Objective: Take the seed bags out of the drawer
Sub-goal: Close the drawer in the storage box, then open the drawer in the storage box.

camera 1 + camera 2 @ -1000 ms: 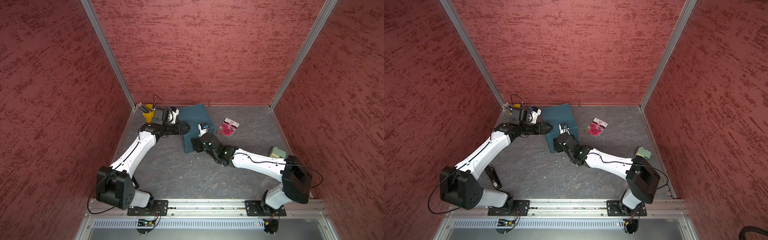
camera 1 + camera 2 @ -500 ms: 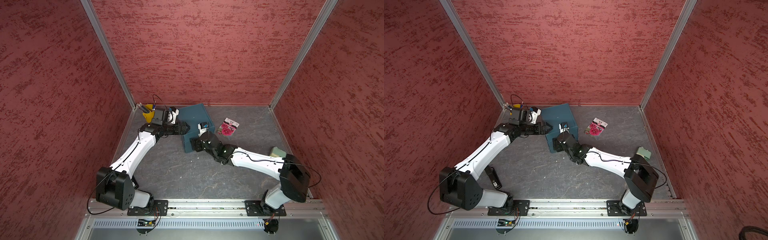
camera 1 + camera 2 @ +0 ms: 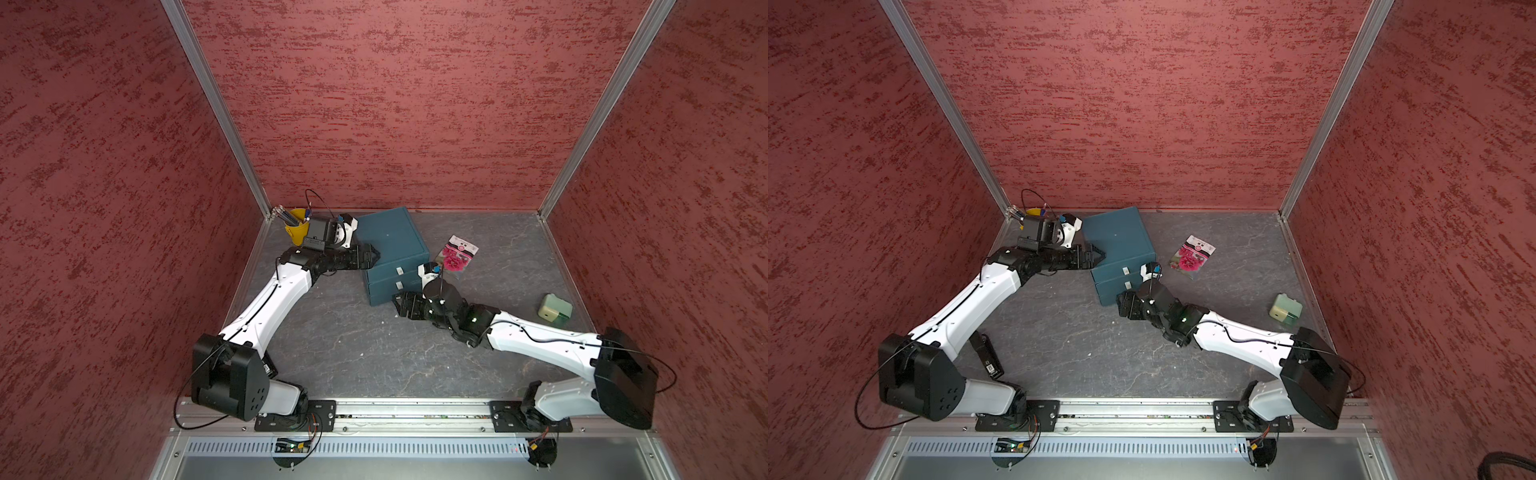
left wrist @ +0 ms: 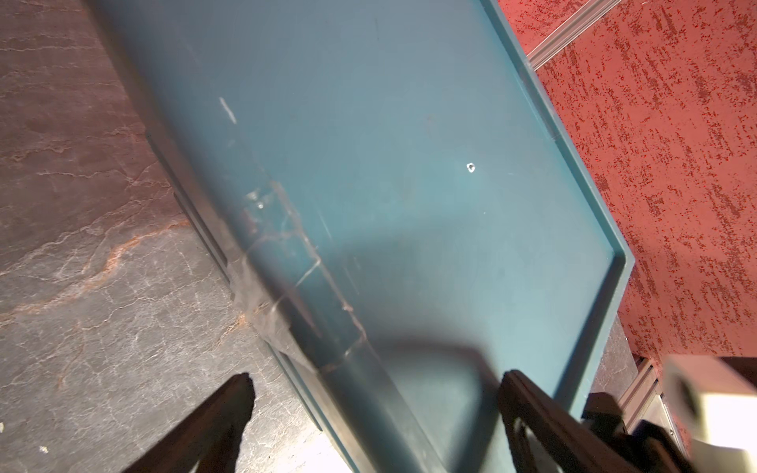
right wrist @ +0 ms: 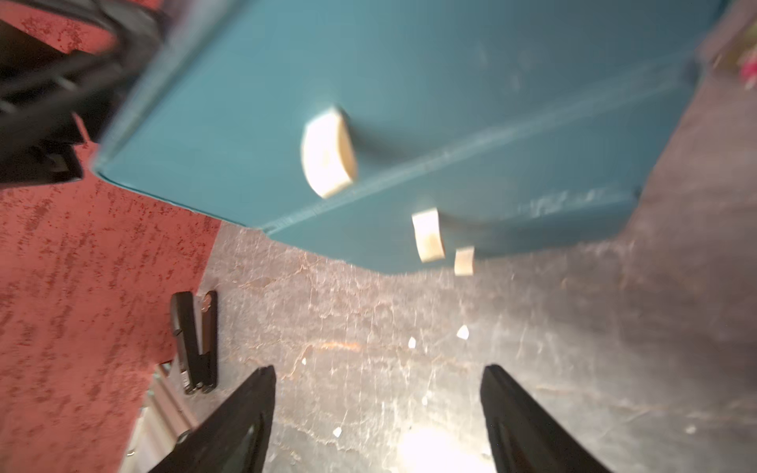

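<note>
– Right wrist view first: what is in front of you?
– My right end effector [image 5: 379,370] has its fingers spread with nothing between them. It is low over the surface [image 5: 368,319], facing the front of the teal drawer box [image 5: 245,123]. All three drawer fronts sit flush, each with a cream pull tab [image 5: 326,151]. Nothing blocks the tabs; only a few white scraps [image 5: 463,332] lie on the grey stone.
– And your other arm?
– My left end effector [image 4: 377,374] is spread too, at the box's side edge. One finger is over the box top and one over the surface beside it.
– Where are the seed bags?
– In both top views one seed bag [image 3: 457,255], with pink-red flowers, lies flat on the surface just beside the box, past my right wrist. Whatever the shut drawers hold is hidden.
– What else is around?
– A yellow cup [image 3: 297,230] of pencils stands in the back corner by my left wrist. A pale green block [image 3: 555,309] sits near the right wall. In a top view a black stapler [image 3: 986,357] lies beside my left arm.
– Any writing?
– The bag's white band and the stapler's white sticker carry print too small to read.
</note>
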Controlling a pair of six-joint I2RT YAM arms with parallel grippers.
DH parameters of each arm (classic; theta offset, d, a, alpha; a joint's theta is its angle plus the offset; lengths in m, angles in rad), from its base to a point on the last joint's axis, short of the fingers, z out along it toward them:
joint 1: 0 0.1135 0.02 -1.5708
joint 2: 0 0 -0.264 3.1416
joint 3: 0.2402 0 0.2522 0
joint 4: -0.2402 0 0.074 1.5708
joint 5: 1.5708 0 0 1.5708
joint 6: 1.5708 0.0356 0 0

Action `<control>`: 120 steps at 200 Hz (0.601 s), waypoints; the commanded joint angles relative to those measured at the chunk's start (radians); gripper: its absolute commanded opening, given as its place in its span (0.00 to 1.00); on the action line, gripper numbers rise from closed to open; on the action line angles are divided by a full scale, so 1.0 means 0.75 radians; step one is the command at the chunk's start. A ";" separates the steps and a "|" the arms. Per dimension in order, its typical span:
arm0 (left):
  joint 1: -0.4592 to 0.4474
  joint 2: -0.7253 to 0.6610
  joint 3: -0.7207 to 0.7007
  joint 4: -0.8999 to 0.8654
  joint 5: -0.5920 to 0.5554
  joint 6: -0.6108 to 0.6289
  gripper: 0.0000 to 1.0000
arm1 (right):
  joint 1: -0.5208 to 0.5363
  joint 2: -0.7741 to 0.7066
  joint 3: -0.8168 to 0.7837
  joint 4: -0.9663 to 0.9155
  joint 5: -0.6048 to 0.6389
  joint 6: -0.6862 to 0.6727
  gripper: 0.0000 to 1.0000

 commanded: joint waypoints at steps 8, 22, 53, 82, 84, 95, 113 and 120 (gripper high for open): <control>0.009 -0.023 -0.023 -0.041 -0.012 0.013 0.97 | -0.041 0.035 -0.066 0.239 -0.091 0.222 0.79; 0.010 -0.025 -0.021 -0.044 -0.012 0.013 0.97 | -0.055 0.056 -0.070 0.292 -0.100 0.248 0.78; 0.011 -0.021 -0.018 -0.043 -0.010 0.013 0.97 | -0.098 0.120 -0.083 0.408 -0.131 0.310 0.74; 0.009 -0.017 -0.020 -0.042 -0.006 0.015 0.97 | -0.124 0.172 -0.093 0.503 -0.139 0.340 0.70; 0.009 -0.017 -0.021 -0.042 -0.006 0.015 0.97 | -0.125 0.175 -0.094 0.509 -0.139 0.341 0.69; 0.011 -0.018 -0.020 -0.040 -0.004 0.016 0.97 | -0.131 0.195 -0.094 0.541 -0.138 0.350 0.67; 0.011 -0.014 -0.021 -0.043 -0.006 0.019 0.97 | -0.137 0.224 -0.094 0.580 -0.132 0.363 0.65; 0.011 -0.014 -0.022 -0.045 -0.006 0.021 0.97 | -0.139 0.233 -0.099 0.603 -0.129 0.370 0.63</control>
